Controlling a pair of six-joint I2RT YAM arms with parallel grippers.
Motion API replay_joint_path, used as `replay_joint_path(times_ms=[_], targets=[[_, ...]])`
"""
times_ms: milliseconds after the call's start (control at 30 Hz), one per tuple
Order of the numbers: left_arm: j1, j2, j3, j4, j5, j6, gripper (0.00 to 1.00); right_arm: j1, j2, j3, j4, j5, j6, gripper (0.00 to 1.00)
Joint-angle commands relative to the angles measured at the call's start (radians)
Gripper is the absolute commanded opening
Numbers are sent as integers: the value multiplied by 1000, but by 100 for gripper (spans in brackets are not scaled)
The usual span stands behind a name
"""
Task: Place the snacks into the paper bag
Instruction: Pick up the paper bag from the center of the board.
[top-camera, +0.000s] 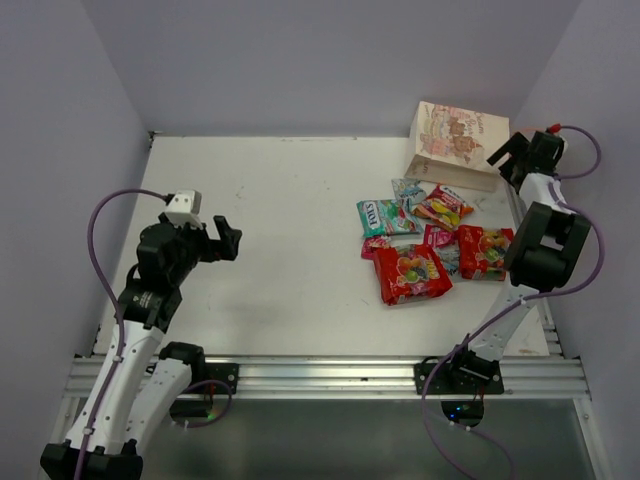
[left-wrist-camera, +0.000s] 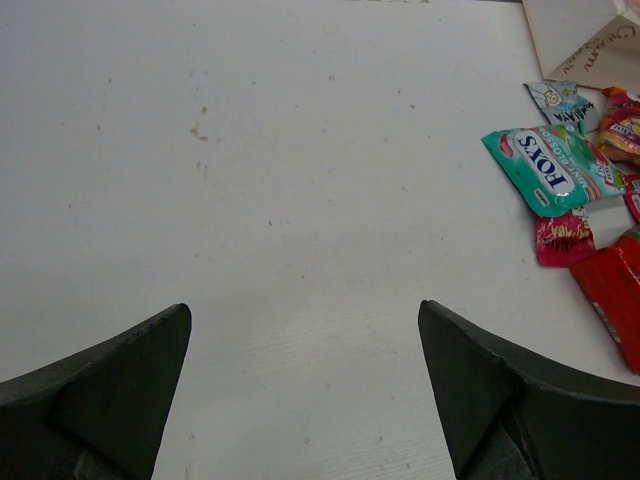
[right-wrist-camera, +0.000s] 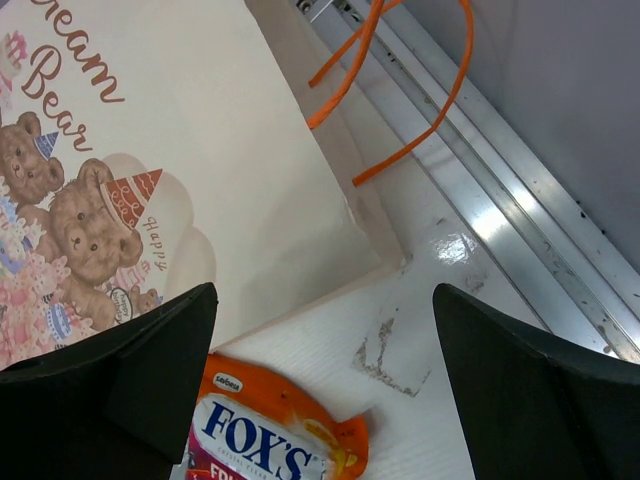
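Note:
The paper bag (top-camera: 455, 142) lies on its side at the far right, cream with a bear print (right-wrist-camera: 150, 160) and orange cord handles (right-wrist-camera: 400, 80). The snacks lie in a cluster in front of it: two large red packets (top-camera: 412, 273) (top-camera: 484, 250), a teal "FOX'S" packet (top-camera: 384, 216) (left-wrist-camera: 555, 165), an orange "FOX'S" packet (top-camera: 445, 205) (right-wrist-camera: 270, 430), two magenta ones (left-wrist-camera: 565, 237) and two light blue ones (left-wrist-camera: 562, 100). My right gripper (top-camera: 507, 155) (right-wrist-camera: 320, 300) is open and empty, just above the bag's lower right corner. My left gripper (top-camera: 228, 240) (left-wrist-camera: 305, 320) is open and empty over bare table, left of the snacks.
Grey walls close in the white table (top-camera: 290, 220) on three sides. A metal rail (right-wrist-camera: 500, 170) runs along the table's right edge beside the bag. An aluminium frame (top-camera: 330, 375) runs along the near edge by the arm bases.

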Motion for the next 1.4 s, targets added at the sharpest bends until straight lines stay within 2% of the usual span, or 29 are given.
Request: replay_joint_path(times_ms=[0, 467, 733, 967, 1067, 1167, 1300, 1367], targets=[[-6, 14, -2, 42, 13, 10, 100, 1, 31, 64, 80, -101, -46, 93], [-6, 43, 2, 36, 6, 12, 100, -17, 112, 120, 129, -165, -71, 92], [-6, 52, 5, 34, 7, 13, 100, -19, 137, 143, 120, -128, -77, 92], [-6, 66, 5, 34, 6, 13, 100, -19, 195, 212, 92, -217, -94, 91], [-6, 72, 8, 36, 6, 13, 100, -19, 211, 222, 102, -256, -92, 87], [-4, 80, 6, 34, 7, 13, 100, -19, 220, 236, 100, -280, -103, 78], [-3, 83, 8, 36, 6, 13, 100, -19, 220, 253, 100, -344, -112, 57], [-1, 86, 8, 34, 4, 13, 100, -19, 215, 253, 105, -366, -110, 50]])
